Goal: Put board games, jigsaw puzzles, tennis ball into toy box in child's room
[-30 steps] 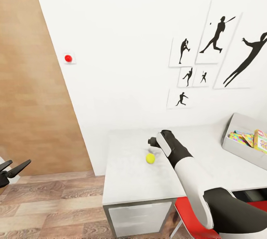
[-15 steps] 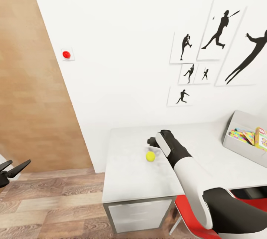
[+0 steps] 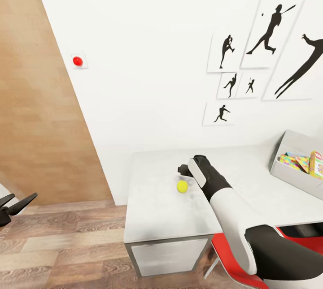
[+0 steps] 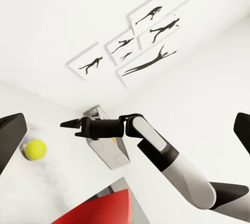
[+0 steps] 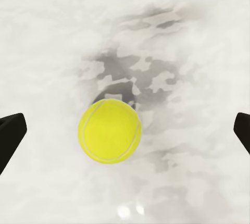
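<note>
1. My right arm runs from lower right of the head view up to frame centre. Right gripper (image 5: 125, 130) is spread wide: in the right wrist view its dark fingertips sit at the far left and right edges, with the tennis ball (image 5: 110, 130) between them, slightly left of centre, nothing touching it yet.
2. Change over the last second: the whole head view has slid, wall pictures and toy box drifting up the frame, so the camera moved. Arm and ball hold about the same relation. I read that as alignment settled and the descent not begun. The next move needs a straight drop, then a close around the ball.
3. Ball: small, yellow-green, fuzzy, pale seam visible, resting on the light grey speckled worktop (image 3: 157, 208) just left of my wrist in the head view (image 3: 181, 186). Round and free, so it could roll if a finger clips it.
4. Left gripper (image 3: 13, 206) hangs at the lower left edge of the head view over the wood floor (image 3: 67, 248), fingers apart, holding nothing.
5. Toy box (image 3: 291, 174) sits at the right edge, well apart from the ball, with colourful puzzle sheets and a game box already inside. The ball looks like a late item.
6. Farthest: white wall with black silhouette pictures (image 3: 264, 56), and a red button (image 3: 77, 61) upper left.
</note>
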Controlling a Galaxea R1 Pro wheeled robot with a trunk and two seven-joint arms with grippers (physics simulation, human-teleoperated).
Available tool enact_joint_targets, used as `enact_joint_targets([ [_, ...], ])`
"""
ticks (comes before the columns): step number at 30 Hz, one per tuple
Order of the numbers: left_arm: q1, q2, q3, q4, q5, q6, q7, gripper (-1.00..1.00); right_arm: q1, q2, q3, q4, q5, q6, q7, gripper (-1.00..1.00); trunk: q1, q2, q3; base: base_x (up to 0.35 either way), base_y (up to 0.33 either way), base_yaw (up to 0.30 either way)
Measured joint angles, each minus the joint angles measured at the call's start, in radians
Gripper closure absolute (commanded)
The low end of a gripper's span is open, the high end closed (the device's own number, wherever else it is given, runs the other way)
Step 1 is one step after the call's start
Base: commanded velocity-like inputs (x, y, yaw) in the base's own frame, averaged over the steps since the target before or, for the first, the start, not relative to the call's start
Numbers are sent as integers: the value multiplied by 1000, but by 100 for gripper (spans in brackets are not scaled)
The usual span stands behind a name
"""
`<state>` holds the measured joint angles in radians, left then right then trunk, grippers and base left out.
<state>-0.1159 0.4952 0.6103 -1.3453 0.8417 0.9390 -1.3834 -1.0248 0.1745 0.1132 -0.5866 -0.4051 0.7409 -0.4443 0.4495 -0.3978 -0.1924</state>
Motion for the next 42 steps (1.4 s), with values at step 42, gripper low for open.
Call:
enact_joint_targets([
  [42, 0, 8, 1, 46, -1, -1, 1, -100, -29, 0, 3, 7, 0, 5, 0, -100, 0, 0, -69, 0, 0, 0],
])
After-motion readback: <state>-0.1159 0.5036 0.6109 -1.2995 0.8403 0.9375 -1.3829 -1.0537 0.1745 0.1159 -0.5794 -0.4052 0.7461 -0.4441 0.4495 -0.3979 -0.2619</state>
